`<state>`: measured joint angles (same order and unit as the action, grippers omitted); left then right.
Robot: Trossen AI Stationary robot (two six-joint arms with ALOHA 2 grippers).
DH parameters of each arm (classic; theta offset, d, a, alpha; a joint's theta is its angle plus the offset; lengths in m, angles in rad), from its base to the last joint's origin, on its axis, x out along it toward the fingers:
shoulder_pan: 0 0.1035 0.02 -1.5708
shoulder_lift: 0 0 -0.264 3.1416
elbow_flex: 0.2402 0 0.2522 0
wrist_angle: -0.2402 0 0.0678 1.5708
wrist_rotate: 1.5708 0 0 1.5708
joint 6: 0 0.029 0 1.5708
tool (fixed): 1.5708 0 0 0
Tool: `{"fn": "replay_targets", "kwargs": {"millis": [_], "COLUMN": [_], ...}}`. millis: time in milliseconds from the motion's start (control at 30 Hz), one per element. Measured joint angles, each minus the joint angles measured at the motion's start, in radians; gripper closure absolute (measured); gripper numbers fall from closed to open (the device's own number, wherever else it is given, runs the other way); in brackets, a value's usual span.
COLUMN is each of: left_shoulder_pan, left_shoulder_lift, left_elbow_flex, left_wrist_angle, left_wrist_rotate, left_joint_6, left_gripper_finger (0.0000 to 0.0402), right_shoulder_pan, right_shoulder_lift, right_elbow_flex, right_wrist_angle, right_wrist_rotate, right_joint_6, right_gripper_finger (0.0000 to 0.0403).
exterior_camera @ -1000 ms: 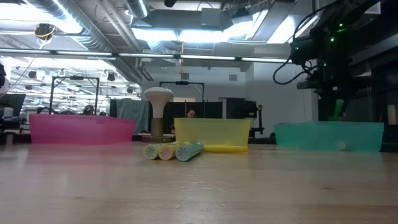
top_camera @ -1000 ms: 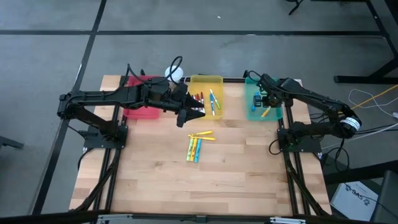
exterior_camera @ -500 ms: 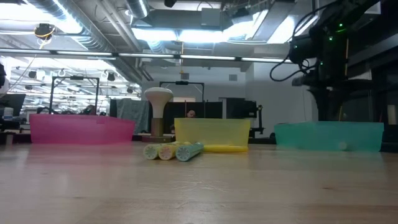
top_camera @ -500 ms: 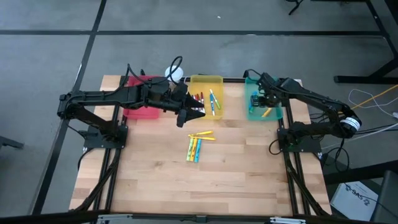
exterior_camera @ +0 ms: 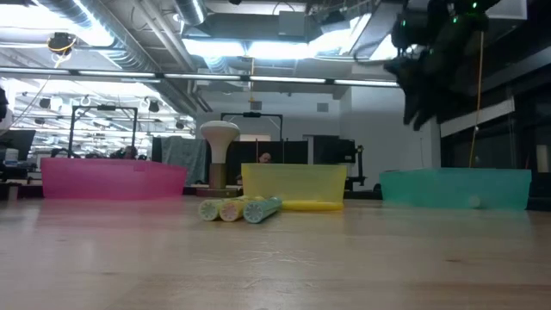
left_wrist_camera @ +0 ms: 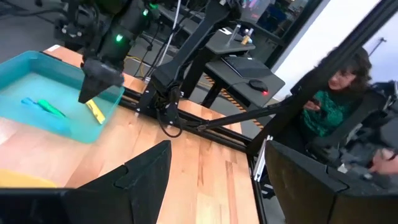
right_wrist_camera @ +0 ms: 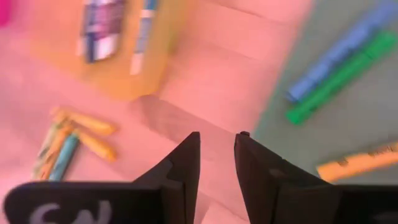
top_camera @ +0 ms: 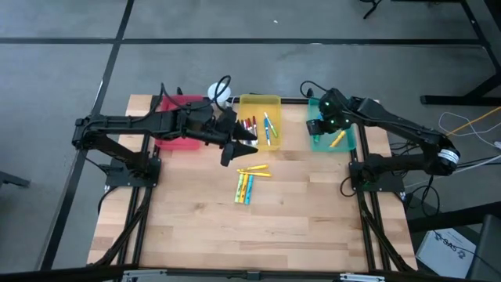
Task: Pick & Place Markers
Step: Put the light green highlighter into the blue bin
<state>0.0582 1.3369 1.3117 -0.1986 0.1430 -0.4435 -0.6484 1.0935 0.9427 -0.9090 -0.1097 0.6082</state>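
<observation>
- The right end effector [top_camera: 315, 125] hangs above the teal tray [top_camera: 319, 143], toward the edge facing the yellow tray. In its wrist view the two fingers [right_wrist_camera: 186, 163] stand a narrow gap apart with nothing between them, so it reads as released and empty.
- Its height over the tray suggests a transit pose, clear of the tray walls; that is a judgement.
- Below it in the teal tray lie a yellow-orange marker [top_camera: 337, 141], a green marker [right_wrist_camera: 339, 75] and a blue marker [right_wrist_camera: 339, 45], the last two side by side.
- The left end effector [top_camera: 235, 150] waits near the front corner of the yellow tray [top_camera: 259, 101], fingers spread wide and holding nothing.
- The yellow tray holds several markers [top_camera: 268, 127], among them red-and-white ones and a blue one.
- Loose markers [top_camera: 246, 186] remain on the counter [top_camera: 250, 243] in front of the yellow tray, a parallel cluster with two yellow markers [top_camera: 253, 169] lying crosswise beside it. These seem the ones left to sort.
- The red tray [top_camera: 178, 141] sits under the left arm.
- Printed marks show on the right end effector's base, too blurred to read; no other writing is legible.
</observation>
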Motion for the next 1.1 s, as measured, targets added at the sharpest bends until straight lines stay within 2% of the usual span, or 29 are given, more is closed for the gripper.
{"fn": "replay_targets", "kwargs": {"millis": [267, 400, 567, 867, 1100], "left_shoulder_pan": [-0.023, -0.037, -0.054, -0.085, -0.117], "left_shoulder_lift": [0.0, 0.0, 0.0, 0.015, 0.067], "left_elbow_flex": [0.0, -0.001, -0.001, -0.001, -0.001], "left_wrist_angle": [-0.064, -0.104, -0.177, -0.349, -0.327], "left_wrist_rotate": [-0.002, -0.039, -0.123, -0.249, -0.23], "left_joint_6": [0.02, 0.02, 0.001, -0.213, -0.363], "left_gripper_finger": [0.0148, 0.0148, 0.0148, 0.0148, 0.0148], "right_shoulder_pan": [0.119, 0.194, 0.291, 0.376, 0.392], "right_shoulder_lift": [-0.098, -0.162, -0.244, -0.287, -0.278], "right_elbow_flex": [0.089, 0.119, 0.121, 0.121, 0.121], "right_wrist_angle": [0.0, 0.027, 0.147, 0.276, 0.275], "right_wrist_rotate": [-0.156, -0.156, -0.151, -0.145, -0.107], "right_joint_6": [-0.124, -0.119, -0.081, -0.065, -0.094], "right_gripper_finger": [0.0312, 0.0314, 0.0314, 0.0315, 0.0315]}}
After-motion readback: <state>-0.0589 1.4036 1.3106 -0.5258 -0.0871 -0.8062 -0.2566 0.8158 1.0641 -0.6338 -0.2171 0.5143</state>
